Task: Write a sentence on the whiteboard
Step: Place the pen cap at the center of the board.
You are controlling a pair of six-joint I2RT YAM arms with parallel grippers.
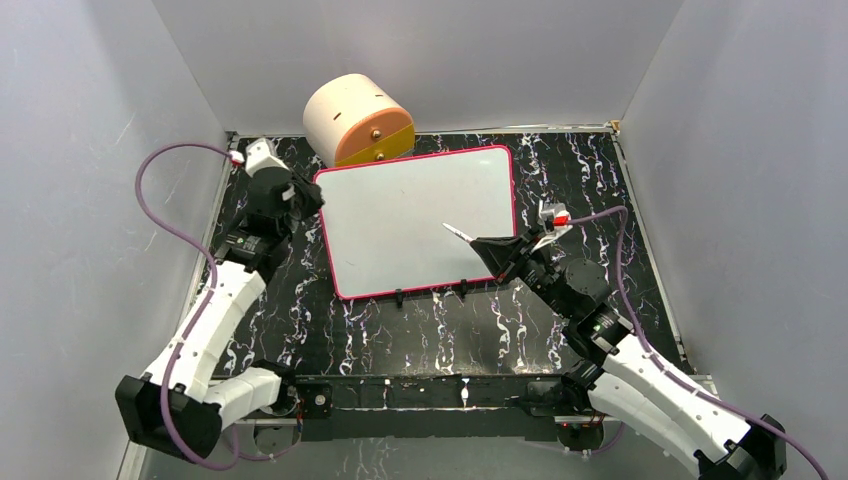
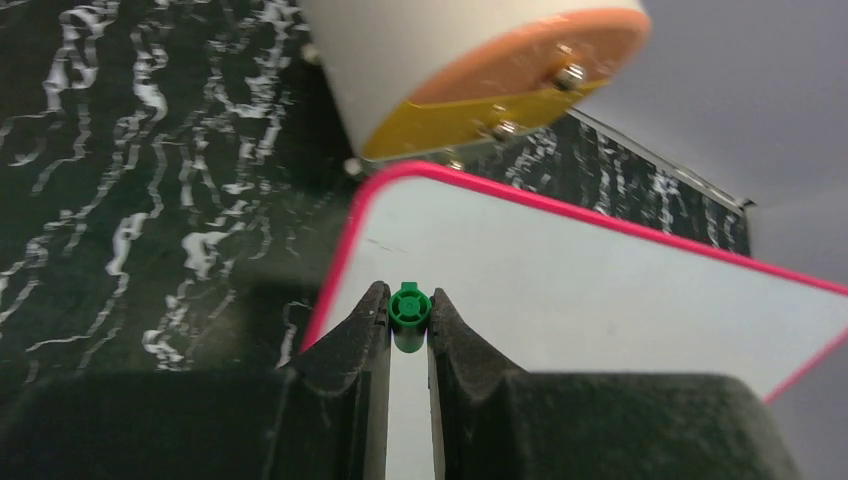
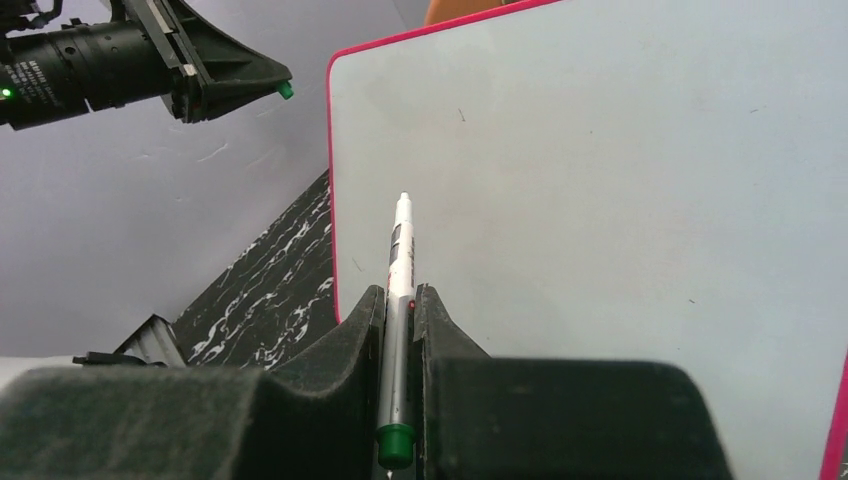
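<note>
holding a white marker (image 3: 399,250) in my right end effector (image 3: 398,298), fingers pinched tight on the barrel, green plug at the near end. far end pokes out over the right part of the whiteboard (image 1: 400,215); can't tell if it touches. left end effector (image 2: 408,300) clamped on a small green cap (image 2: 409,306), over the board's far left corner. whiteboard lies flat in the middle of the table (image 1: 600,180), pink rim, black clips on near edge, face plain white. cream-and-orange drum (image 1: 350,115) just behind its far edge.
</note>
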